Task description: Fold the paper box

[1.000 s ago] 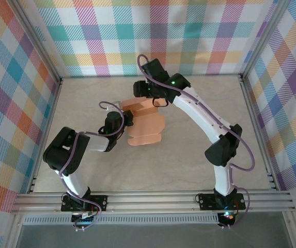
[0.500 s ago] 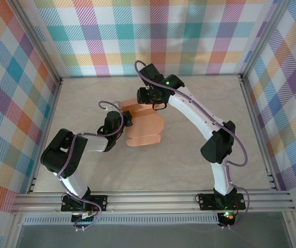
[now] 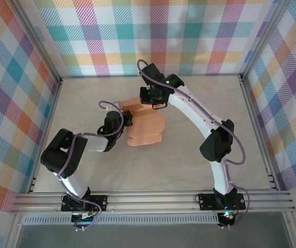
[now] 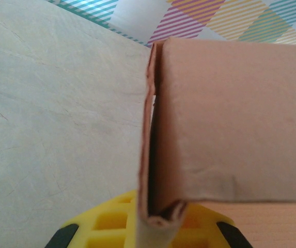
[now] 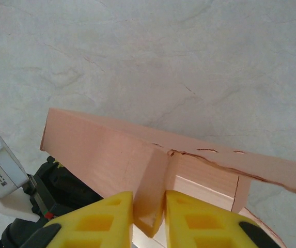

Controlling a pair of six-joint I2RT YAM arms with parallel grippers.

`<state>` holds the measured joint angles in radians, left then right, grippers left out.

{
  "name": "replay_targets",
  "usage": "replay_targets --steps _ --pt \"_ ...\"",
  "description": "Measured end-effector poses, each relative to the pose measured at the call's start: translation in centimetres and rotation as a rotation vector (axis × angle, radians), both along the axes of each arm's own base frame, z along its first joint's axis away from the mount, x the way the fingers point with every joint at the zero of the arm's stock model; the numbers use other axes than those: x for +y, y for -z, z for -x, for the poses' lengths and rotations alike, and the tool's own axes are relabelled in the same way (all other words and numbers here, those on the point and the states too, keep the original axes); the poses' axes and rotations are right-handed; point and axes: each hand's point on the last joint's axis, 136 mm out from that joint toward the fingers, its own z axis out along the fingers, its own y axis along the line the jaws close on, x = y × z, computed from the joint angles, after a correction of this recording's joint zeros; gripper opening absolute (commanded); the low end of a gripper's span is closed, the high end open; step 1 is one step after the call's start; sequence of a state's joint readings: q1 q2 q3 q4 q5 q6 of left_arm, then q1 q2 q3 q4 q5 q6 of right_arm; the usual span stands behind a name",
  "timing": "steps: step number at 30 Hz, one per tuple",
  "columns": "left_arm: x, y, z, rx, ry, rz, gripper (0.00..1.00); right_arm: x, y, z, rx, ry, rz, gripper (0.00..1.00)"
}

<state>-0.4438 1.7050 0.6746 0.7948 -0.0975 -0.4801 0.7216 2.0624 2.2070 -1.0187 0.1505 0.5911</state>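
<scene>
At frame centre, the paper box (image 3: 146,128) is clenched by left jaws and right jaws, its pinched flap (image 5: 149,191) judged due for creasing inward.

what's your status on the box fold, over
Left pincer shut on the box side wall. Right pincer pinching its far wall. Half-folded, near end lying flat. Nothing in the way.
</scene>
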Motion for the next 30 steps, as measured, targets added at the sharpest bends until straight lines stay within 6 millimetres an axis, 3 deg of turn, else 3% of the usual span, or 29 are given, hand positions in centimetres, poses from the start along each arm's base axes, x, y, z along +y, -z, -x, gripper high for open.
replay_targets --steps 7,10,12,19,21,22,25,30 --pt "-0.02 0.03 0.02 0.0 0.002 -0.002 0.0 0.12 -0.04 0.01 0.011 0.014 -0.019 0.12" --pt "-0.02 0.04 0.03 0.001 0.003 -0.002 0.0 0.14 -0.06 -0.02 0.013 0.018 -0.024 0.29" --pt "-0.03 0.03 0.03 0.0 0.003 -0.002 0.0 0.18 -0.07 0.01 0.014 0.016 -0.026 0.3" --pt "-0.12 -0.05 0.03 -0.003 0.008 0.001 0.0 0.37 -0.09 0.12 0.022 0.016 -0.038 0.1" --pt "-0.13 -0.05 0.04 -0.003 0.008 0.001 0.0 0.37 -0.1 0.1 0.023 0.019 -0.041 0.09" --pt "-0.13 -0.04 0.04 -0.002 0.008 0.001 0.0 0.37 -0.12 0.07 0.022 0.019 -0.042 0.12" --pt "-0.13 -0.05 0.04 -0.003 0.008 0.001 0.0 0.42 -0.16 0.03 0.021 0.02 -0.044 0.39" --pt "-0.16 -0.04 0.05 -0.001 0.009 0.004 0.0 0.47 -0.16 0.08 0.021 0.012 -0.044 0.56"
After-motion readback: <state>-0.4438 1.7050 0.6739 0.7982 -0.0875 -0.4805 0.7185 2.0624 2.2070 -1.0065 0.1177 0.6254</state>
